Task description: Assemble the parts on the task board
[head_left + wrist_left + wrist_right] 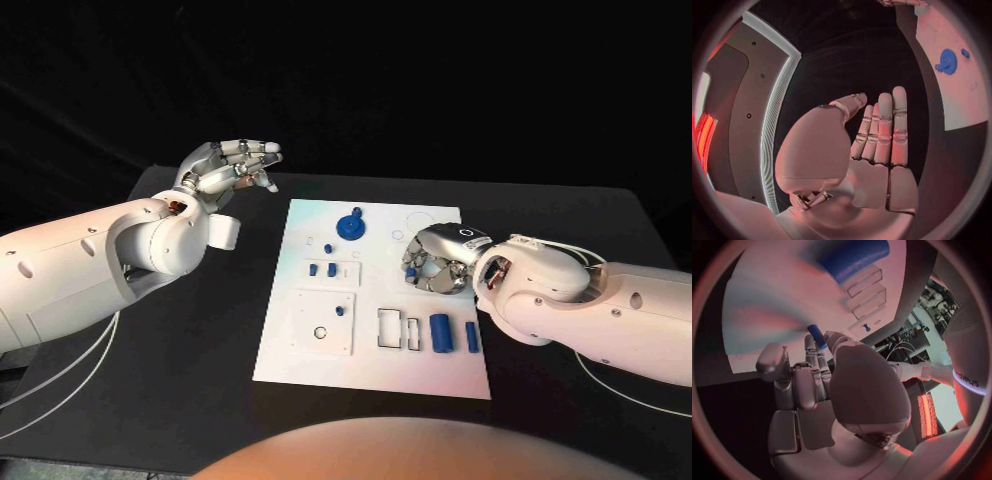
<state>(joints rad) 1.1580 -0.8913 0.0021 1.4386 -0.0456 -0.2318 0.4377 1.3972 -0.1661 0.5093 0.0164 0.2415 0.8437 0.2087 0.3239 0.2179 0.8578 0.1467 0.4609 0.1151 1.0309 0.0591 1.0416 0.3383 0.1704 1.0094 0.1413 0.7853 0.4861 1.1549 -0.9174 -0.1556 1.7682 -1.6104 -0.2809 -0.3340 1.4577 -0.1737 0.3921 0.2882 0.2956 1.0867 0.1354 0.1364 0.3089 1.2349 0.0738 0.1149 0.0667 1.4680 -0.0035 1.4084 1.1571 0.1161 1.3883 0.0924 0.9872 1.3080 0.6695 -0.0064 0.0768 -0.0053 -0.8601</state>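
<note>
Two white arms over black table (173, 400). White flat task board (361, 350) in table middle. Left hand (231, 165) off board, near its far left corner, fingers straight, holding nothing. Right hand (437, 262) over board, pinching small blue peg (816, 336). Two blue tubes (440, 333) near board's front edge.

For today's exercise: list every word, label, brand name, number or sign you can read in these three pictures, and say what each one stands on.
"sharpa": small dark lettering on the robot's white body, in the right wrist view; it is tiny and bent, so the reading is not certain.
No readable text on the task board, its blue parts, the left hand or the right hand.
</note>
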